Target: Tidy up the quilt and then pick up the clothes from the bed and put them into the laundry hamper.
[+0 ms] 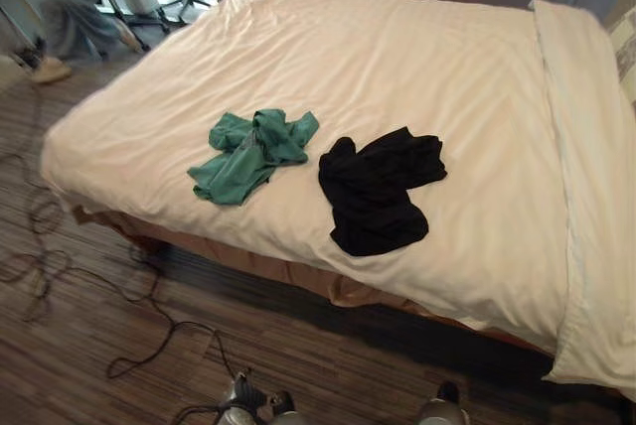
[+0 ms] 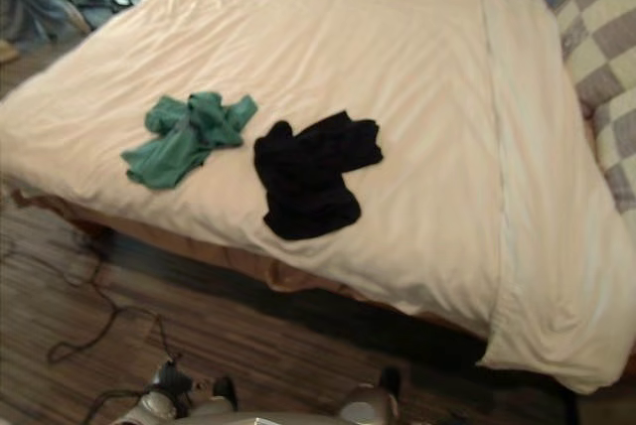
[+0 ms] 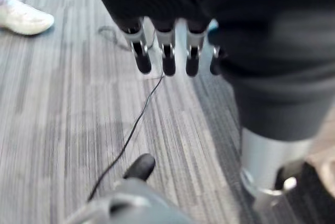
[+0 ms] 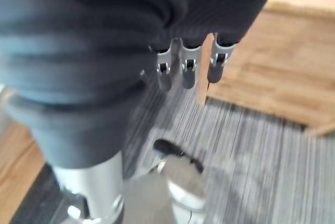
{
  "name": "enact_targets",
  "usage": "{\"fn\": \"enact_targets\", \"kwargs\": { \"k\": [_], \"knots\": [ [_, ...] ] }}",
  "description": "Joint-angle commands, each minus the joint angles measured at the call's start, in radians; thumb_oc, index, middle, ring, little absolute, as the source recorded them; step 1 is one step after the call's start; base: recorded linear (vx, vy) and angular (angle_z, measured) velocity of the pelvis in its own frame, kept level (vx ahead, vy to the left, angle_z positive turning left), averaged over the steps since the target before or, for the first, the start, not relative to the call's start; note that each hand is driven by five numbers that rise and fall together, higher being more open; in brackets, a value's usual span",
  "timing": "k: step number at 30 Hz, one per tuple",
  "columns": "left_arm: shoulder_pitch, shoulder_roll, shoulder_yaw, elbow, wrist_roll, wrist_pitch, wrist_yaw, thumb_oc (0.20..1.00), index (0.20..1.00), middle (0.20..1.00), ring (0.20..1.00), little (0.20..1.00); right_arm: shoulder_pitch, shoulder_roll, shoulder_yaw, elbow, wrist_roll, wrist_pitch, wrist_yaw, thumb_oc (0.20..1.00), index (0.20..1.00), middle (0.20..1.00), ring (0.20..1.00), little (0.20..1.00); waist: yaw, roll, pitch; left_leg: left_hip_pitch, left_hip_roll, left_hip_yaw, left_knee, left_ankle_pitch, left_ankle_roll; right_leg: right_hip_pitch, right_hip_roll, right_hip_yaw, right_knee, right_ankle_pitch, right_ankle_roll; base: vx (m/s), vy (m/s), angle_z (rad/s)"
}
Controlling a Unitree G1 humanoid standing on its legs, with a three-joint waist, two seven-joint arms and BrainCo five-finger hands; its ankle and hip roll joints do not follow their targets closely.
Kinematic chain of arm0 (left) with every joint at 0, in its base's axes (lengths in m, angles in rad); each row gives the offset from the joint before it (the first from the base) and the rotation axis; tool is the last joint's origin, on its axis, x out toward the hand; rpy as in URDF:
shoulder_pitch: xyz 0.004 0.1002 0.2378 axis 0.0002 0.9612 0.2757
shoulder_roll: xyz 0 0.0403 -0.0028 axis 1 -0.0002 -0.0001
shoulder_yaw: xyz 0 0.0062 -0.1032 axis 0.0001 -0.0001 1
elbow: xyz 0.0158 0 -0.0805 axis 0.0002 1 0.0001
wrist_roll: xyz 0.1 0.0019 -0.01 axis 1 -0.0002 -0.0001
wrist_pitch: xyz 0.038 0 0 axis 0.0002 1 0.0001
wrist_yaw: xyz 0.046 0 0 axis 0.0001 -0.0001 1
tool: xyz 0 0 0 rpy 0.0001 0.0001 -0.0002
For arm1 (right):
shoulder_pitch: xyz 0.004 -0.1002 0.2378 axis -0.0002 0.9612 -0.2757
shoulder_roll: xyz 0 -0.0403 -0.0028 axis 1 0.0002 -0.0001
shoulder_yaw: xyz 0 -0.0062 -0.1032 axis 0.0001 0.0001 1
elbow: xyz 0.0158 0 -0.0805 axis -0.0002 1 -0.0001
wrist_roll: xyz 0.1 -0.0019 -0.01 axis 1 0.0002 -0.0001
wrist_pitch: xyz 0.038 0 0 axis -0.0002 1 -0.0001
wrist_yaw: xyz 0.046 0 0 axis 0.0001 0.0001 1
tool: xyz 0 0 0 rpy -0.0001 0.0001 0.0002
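Bed (image 1: 119, 117) seen from its long side, the cream quilt (image 1: 397, 68) lying nearly smooth, with a folded band running down the far right edge beside a checked pillow (image 2: 601, 38). Two garments rest on the quilt, near each other but apart: a crumpled green top (image 1: 248, 154) to the left and a black garment (image 1: 378, 190) to the right, both towards the near edge. Left robot hand (image 3: 165, 51) hangs beside the robot above the striped floor (image 3: 57, 98), fingers straight and relaxed, holding nothing; right robot hand (image 4: 186, 64) hangs likewise, fingers loose and empty. Risk, as a judgement: a grasp taken too deep may gather quilt fabric along with a garment and drag the bedding out of order, and loose cloth may slip from a shallow pinch. A seated person (image 1: 75, 8) is cut off at the upper left corner. No laundry hamper can be made out, so the drop-off point is unknown.
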Motion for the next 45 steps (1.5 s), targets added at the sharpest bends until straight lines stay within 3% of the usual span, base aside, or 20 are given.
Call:
{"fn": "enact_targets", "kwargs": {
  "k": [1,5,7,9,11,12,13,15,17,19,20,21,22,25,26,28,31,34,40,45],
  "knots": [
    [-0.041,0.034,0.013,-0.002,0.052,-0.006,-0.013,1.0,1.0,1.0,1.0,1.0,-0.099,-0.016,0.048,0.003,0.029,-0.01,-0.011,1.0,1.0,1.0,1.0,1.0,-0.045,0.07,0.058,0.024,0.063,-0.01,-0.117,0.022,-0.01,0.016,0.215,0.08,0.021,-0.206,0.04,0.1,0.446,-0.16],
    [-0.062,0.041,-0.009,0.007,0.081,0.002,-0.034,1.0,1.0,1.0,1.0,1.0,-0.115,-0.018,0.085,0.005,0.025,-0.019,-0.014,1.0,1.0,1.0,1.0,1.0,-0.078,0.058,0.065,0.056,-0.024,0.004,-0.114,-0.014,0.015,-0.014,0.417,0.067,-0.035,-0.263,0.002,0.17,0.33,0.01],
    [-0.072,0.034,-0.01,0.011,0.086,0.005,-0.033,1.0,1.0,1.0,1.0,1.0,-0.123,-0.033,0.097,0.009,0.015,-0.019,-0.012,1.0,1.0,1.0,1.0,1.0,-0.096,0.052,0.072,0.076,-0.078,-0.011,-0.065,-0.077,0.037,-0.046,0.459,0.068,-0.056,-0.248,-0.003,0.26,0.28,0.13],
    [-0.066,0.012,-0.014,0.007,0.093,-0.009,-0.034,1.0,1.0,1.0,1.0,1.0,-0.112,-0.047,0.104,0.012,0.006,-0.016,-0.008,1.0,1.0,1.0,1.0,1.0,-0.107,0.057,0.07,0.076,-0.128,-0.035,0.064,-0.153,0.044,0.004,0.449,0.074,-0.11,-0.268,-0.035,0.32,0.257,0.46],
    [-0.07,-0.006,-0.018,-0.007,0.085,-0.016,-0.031,1.0,1.0,1.0,1.0,1.0,-0.122,-0.07,0.122,0.017,-0.016,-0.009,-0.008,1.0,1.0,1.0,1.0,1.0,-0.105,0.065,0.088,-0.02,-0.118,-0.031,0.345,-0.104,-0.031,0.058,0.443,0.092,-0.161,-0.268,-0.072,0.19,0.178,0.79],
    [-0.084,-0.01,-0.019,-0.038,0.07,-0.018,-0.018,1.0,1.0,1.0,1.0,1.0,-0.14,-0.085,0.127,0.021,-0.028,-0.003,-0.019,1.0,1.0,1.0,1.0,1.0,-0.072,0.042,0.13,-0.194,-0.073,-0.031,0.661,0.009,-0.152,0.116,0.412,0.093,-0.215,-0.264,-0.095,0.11,0.168,0.55],
    [-0.091,-0.011,-0.02,-0.05,0.057,-0.022,-0.01,1.0,1.0,1.0,1.0,1.0,-0.141,-0.089,0.121,0.015,-0.026,-0.006,-0.022,1.0,1.0,1.0,1.0,1.0,-0.076,0.036,0.13,-0.23,-0.036,-0.035,0.685,0.01,-0.154,0.125,0.401,0.088,-0.242,-0.253,-0.087,0.12,0.23,0.06],
    [-0.099,-0.017,-0.023,-0.056,0.052,-0.025,-0.003,1.0,1.0,1.0,1.0,1.0,-0.152,-0.081,0.128,-0.003,-0.031,-0.008,-0.031,1.0,1.0,1.0,1.0,1.0,-0.077,0.058,0.122,-0.212,0.045,-0.036,0.565,-0.026,-0.105,0.135,0.385,0.099,-0.282,-0.248,-0.053,0.19,0.378,-0.43],
    [-0.099,-0.024,-0.031,-0.059,0.055,-0.032,0.01,1.0,1.0,1.0,1.0,1.0,-0.174,-0.075,0.146,-0.037,-0.037,-0.013,-0.034,1.0,1.0,1.0,1.0,1.0,-0.071,0.077,0.094,-0.137,0.069,-0.074,0.263,-0.049,-0.055,0.113,0.352,0.145,-0.282,-0.245,-0.011,0.21,0.558,-1.09],
    [-0.111,-0.027,-0.042,-0.057,0.051,-0.04,0.025,1.0,1.0,1.0,1.0,1.0,-0.195,-0.075,0.166,-0.068,-0.042,-0.028,-0.037,1.0,1.0,1.0,1.0,1.0,-0.052,0.097,0.081,-0.084,0.11,-0.186,0.01,0.018,-0.064,0.098,0.332,0.203,-0.281,-0.249,0.015,0.23,0.58,-1.07],
    [-0.11,-0.035,-0.05,-0.045,0.044,-0.051,0.025,1.0,1.0,1.0,1.0,1.0,-0.211,-0.072,0.182,-0.071,-0.044,-0.035,-0.033,1.0,1.0,1.0,1.0,1.0,-0.045,0.112,0.066,-0.041,0.112,-0.257,-0.055,0.011,-0.059,0.09,0.334,0.242,-0.273,-0.265,0.027,0.17,0.383,-1.2],
    [-0.111,-0.035,-0.05,-0.045,0.044,-0.052,0.025,1.0,1.0,1.0,1.0,1.0,-0.211,-0.072,0.181,-0.071,-0.044,-0.035,-0.033,1.0,1.0,1.0,1.0,1.0,-0.044,0.111,0.065,-0.042,0.112,-0.256,-0.058,0.013,-0.059,0.088,0.334,0.242,-0.273,-0.264,0.027,0.21,0.496,-1.31],
    [-0.132,-0.051,-0.081,-0.035,0.066,-0.041,0.023,1.0,1.0,1.0,1.0,1.0,-0.21,-0.063,0.17,-0.067,-0.075,-0.032,-0.028,1.0,1.0,1.0,1.0,1.0,-0.057,0.112,0.052,-0.043,0.104,-0.276,-0.066,0.009,-0.077,0.09,0.287,0.254,-0.254,-0.247,0.051,0.17,0.519,-0.96],
    [-0.142,-0.029,-0.096,-0.06,0.085,-0.037,0.016,1.0,1.0,1.0,1.0,1.0,-0.216,-0.024,0.17,-0.103,-0.063,-0.021,-0.024,1.0,1.0,1.0,1.0,1.0,-0.049,0.089,0.044,0.002,0.043,-0.211,-0.11,-0.002,-0.048,0.057,0.242,0.275,-0.214,-0.188,0.077,0.15,0.525,-0.15],
    [-0.146,-0.016,-0.086,-0.073,0.08,-0.039,0.014,1.0,1.0,1.0,1.0,1.0,-0.222,-0.012,0.179,-0.134,-0.057,-0.023,-0.019,1.0,1.0,1.0,1.0,1.0,-0.038,0.085,0.05,0.017,0.032,-0.182,-0.117,-0.007,-0.033,0.021,0.232,0.251,-0.185,-0.155,0.077,0.01,0.369,-0.49],
    [-0.149,-0.001,-0.069,-0.091,0.071,-0.041,0.025,1.0,1.0,1.0,1.0,1.0,-0.234,0.003,0.218,-0.178,-0.085,-0.03,-0.022,1.0,1.0,1.0,1.0,1.0,-0.022,0.093,0.06,0.021,0.023,-0.134,-0.117,-0.015,-0.015,-0.015,0.226,0.139,-0.118,-0.181,0.059,-0.03,0.305,-0.8],
    [-0.13,0.017,-0.038,-0.076,0.059,-0.032,0.032,1.0,1.0,1.0,1.0,1.0,-0.231,0.006,0.251,-0.176,-0.111,-0.034,-0.021,1.0,1.0,1.0,1.0,1.0,-0.021,0.099,0.079,0.028,-0.016,-0.138,-0.117,-0.009,0.009,-0.001,0.363,0.182,-0.053,-0.271,0.034,-0.01,0.26,-0.59],
    [-0.099,0.023,0.006,-0.041,0.042,-0.033,0.039,1.0,1.0,1.0,1.0,1.0,-0.23,-0.006,0.25,-0.169,-0.109,-0.032,-0.024,1.0,1.0,1.0,1.0,1.0,0.009,0.092,0.07,0.021,-0.049,-0.14,-0.113,-0.016,0.016,0.052,0.357,0.131,-0.12,-0.28,0.011,0.02,0.066,0.2],
    [0.026,0.078,0.233,-0.023,-0.09,-0.052,0.095,1.0,1.0,1.0,1.0,1.0,-0.174,-0.097,0.106,-0.208,-0.056,-0.036,-0.063,1.0,1.0,1.0,1.0,1.0,0.02,0.096,0.032,0.054,-0.048,-0.109,-0.117,-0.025,0.01,0.124,0.347,0.152,-0.246,-0.24,0.021,0.1,-0.018,-0.11],
    [0.203,0.208,0.442,-0.589,-0.19,-0.196,0.188,1.0,1.0,1.0,1.0,1.0,0.04,-0.303,-0.097,-0.717,-0.16,-0.13,-0.12,1.0,1.0,1.0,1.0,1.0,0.006,0.102,0.055,0.054,-0.039,-0.109,-0.117,-0.019,-0.001,0.133,0.341,0.136,-0.258,-0.239,0.039,0.02,-0.013,0.04]
  ]
}}
